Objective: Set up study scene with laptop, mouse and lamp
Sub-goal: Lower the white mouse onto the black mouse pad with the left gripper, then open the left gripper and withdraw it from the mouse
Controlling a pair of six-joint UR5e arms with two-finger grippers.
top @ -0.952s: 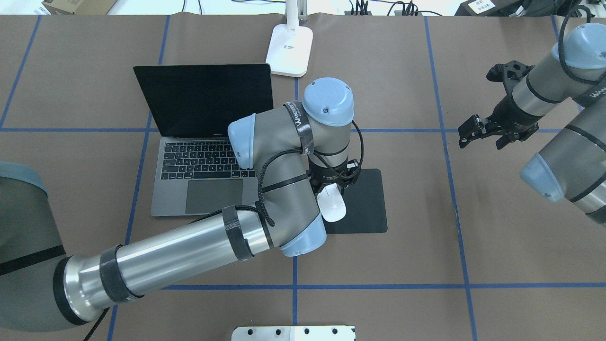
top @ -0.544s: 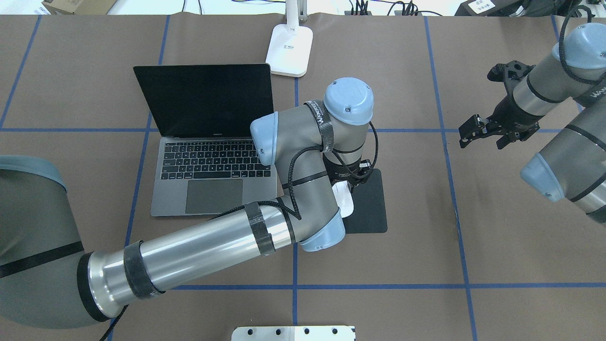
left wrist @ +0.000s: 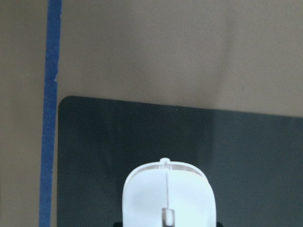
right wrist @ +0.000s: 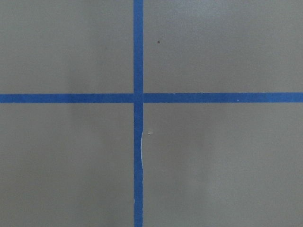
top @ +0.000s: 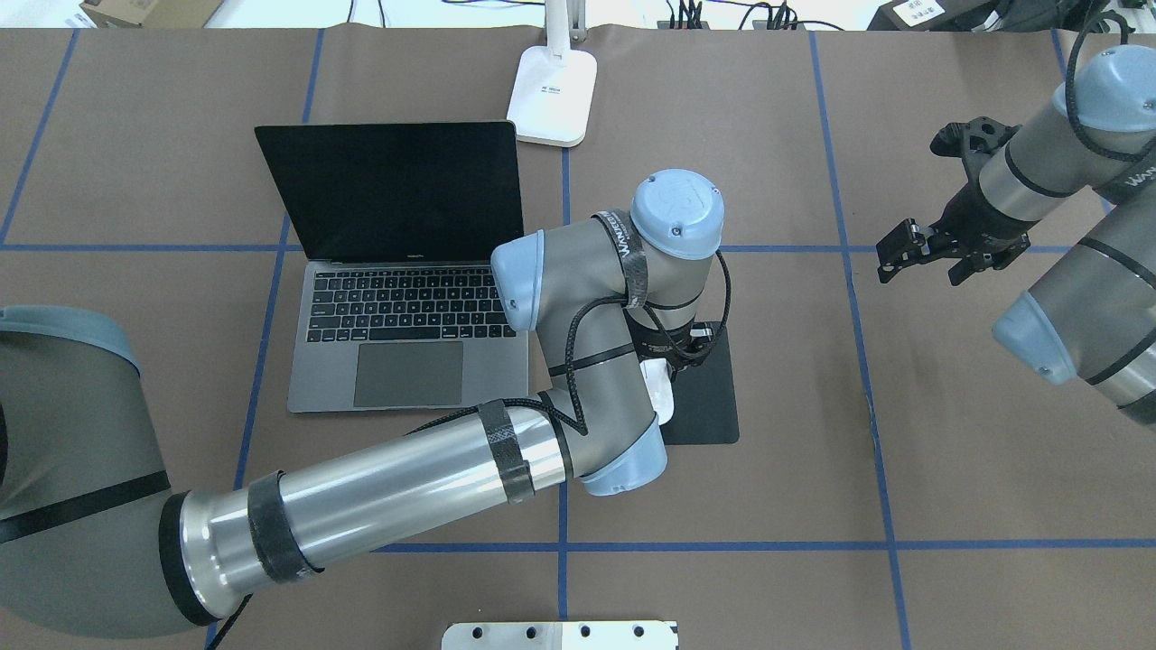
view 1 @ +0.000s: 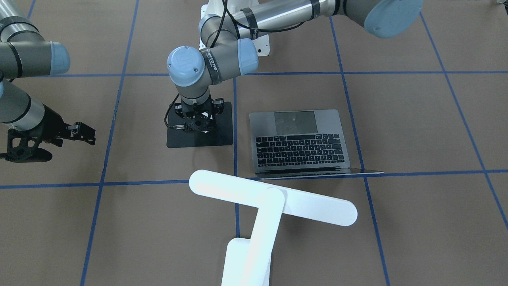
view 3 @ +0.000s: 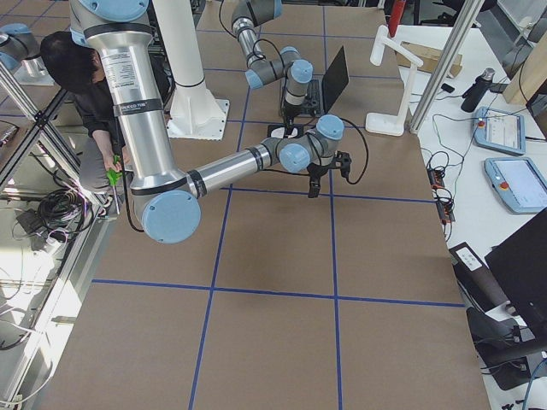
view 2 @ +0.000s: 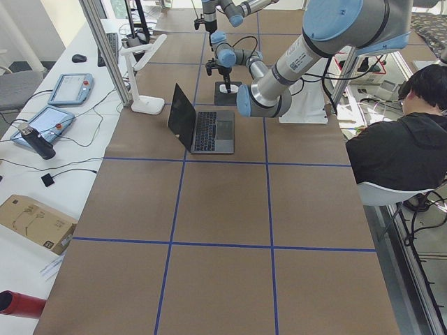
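A black strap (top: 632,257) on the left arm (top: 406,487) seems to read "WANDE…", with the remaining letters turned out of view.

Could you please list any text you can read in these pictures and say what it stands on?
"WANDE…", the rest unclear: the left arm's band.
"WAND…", cut off at the picture's edge: the right arm's band.
On the laptop under its screen and on the lamp base: print too small to read.

Robotics lab: blue-taped grid table (view 2: 223,209), teach pendants (view 2: 75,87), seated operator (view 2: 398,150).
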